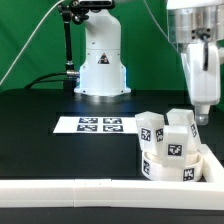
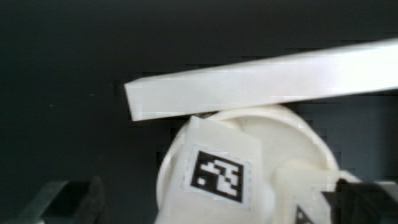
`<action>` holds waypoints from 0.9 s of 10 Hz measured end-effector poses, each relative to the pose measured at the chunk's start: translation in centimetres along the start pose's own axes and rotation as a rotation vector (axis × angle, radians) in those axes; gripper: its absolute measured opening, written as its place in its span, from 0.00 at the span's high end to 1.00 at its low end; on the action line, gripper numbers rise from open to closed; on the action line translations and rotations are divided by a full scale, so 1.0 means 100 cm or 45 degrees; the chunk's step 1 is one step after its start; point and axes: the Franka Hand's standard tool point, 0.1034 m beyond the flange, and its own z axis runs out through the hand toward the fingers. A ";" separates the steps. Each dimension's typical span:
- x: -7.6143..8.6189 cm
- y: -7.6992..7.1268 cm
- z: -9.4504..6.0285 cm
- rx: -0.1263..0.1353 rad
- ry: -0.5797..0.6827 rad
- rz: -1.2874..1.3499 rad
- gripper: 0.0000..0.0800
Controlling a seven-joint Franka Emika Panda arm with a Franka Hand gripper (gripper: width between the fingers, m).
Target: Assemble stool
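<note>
The marker board [image 1: 100, 124] lay flat on the table [image 1: 40, 130]; the stool [image 1: 170, 148], white and tagged, sat against the rail [image 1: 60, 188]; the gripper [image 1: 203, 108] hovered above, its jaws open; only the wrist view showed the disc's rim closely.

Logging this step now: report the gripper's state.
Gripper: above the stool, apart from it; open.
</note>
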 end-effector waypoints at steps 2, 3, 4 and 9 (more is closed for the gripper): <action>-0.007 -0.002 -0.017 0.024 -0.025 -0.038 0.20; -0.006 -0.002 -0.016 0.024 -0.023 -0.040 0.19; -0.006 -0.002 -0.015 0.022 -0.019 -0.096 0.19; -0.008 0.000 -0.018 -0.034 0.041 -0.887 0.19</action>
